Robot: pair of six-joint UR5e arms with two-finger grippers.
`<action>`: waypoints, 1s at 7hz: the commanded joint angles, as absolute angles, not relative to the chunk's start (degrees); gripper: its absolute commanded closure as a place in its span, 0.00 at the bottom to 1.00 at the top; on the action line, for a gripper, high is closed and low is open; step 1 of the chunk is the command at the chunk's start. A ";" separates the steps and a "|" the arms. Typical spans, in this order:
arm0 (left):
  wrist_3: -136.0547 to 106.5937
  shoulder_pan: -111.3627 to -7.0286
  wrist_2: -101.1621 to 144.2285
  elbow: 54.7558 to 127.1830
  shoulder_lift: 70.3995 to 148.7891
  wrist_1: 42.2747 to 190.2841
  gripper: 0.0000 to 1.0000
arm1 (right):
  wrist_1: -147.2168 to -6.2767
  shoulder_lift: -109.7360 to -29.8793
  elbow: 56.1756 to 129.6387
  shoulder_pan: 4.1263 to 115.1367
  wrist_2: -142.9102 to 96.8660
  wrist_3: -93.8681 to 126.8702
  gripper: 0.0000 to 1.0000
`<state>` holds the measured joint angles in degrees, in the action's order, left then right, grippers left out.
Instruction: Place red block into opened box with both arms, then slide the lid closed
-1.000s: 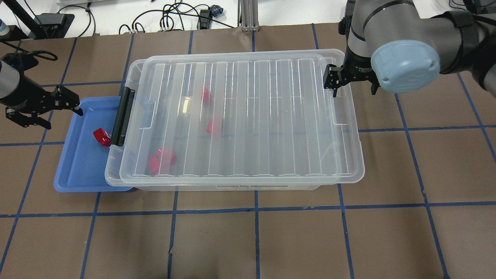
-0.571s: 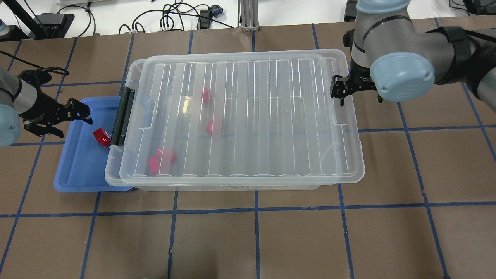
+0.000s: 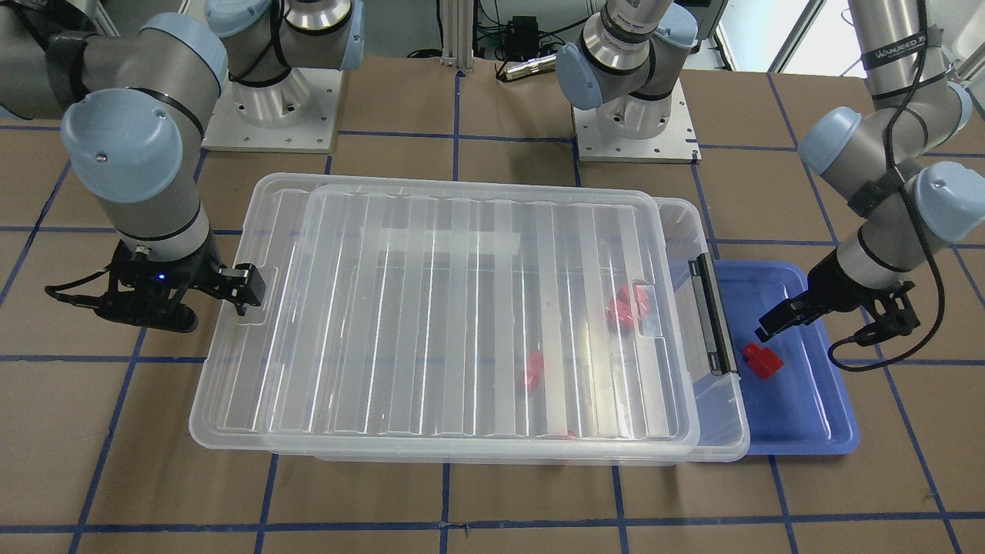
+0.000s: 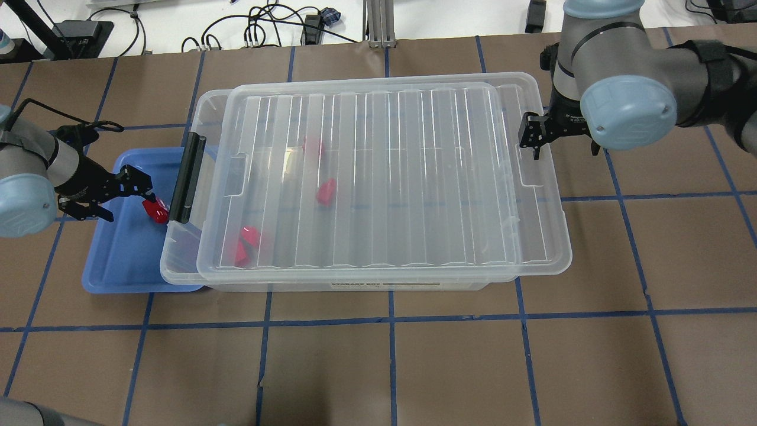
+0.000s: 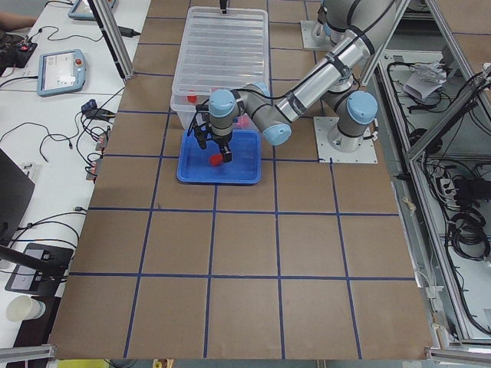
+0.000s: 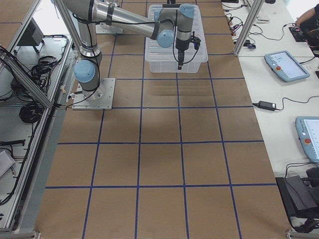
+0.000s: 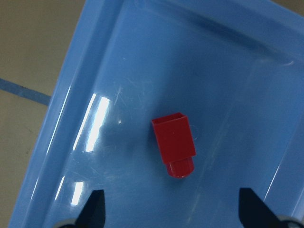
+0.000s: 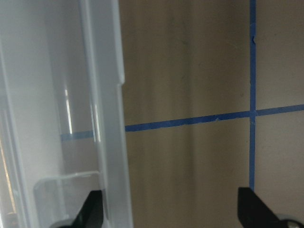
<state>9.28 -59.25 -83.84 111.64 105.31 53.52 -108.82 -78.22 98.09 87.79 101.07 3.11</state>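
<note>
Red block [image 7: 174, 145], squarish, round stub, on glossy blue tray [image 7: 228, 71].

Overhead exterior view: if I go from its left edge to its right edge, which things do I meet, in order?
Left end effector → red block → black clip handle → lid → right end effector

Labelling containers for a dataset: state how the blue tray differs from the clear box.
The blue tray is opaque and smaller; the box is clear and larger. The tray lies uncovered with one red block; the box is mostly covered by its lid, several red blocks inside. Both are shallow, rectangular.
</note>
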 commanded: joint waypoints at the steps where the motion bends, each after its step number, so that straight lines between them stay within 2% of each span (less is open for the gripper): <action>1: 8.88 -59.33 -83.85 111.71 106.43 53.35 0.00 | -108.37 -78.22 97.91 84.83 102.38 2.81 0.00; 6: 4.39 -60.11 -83.76 111.10 111.52 49.57 0.00 | -107.93 -78.75 97.82 80.08 102.48 1.58 0.00; 7: 4.22 -60.20 -83.67 111.27 112.23 46.87 0.06 | -107.93 -78.75 97.74 79.02 102.57 1.41 0.00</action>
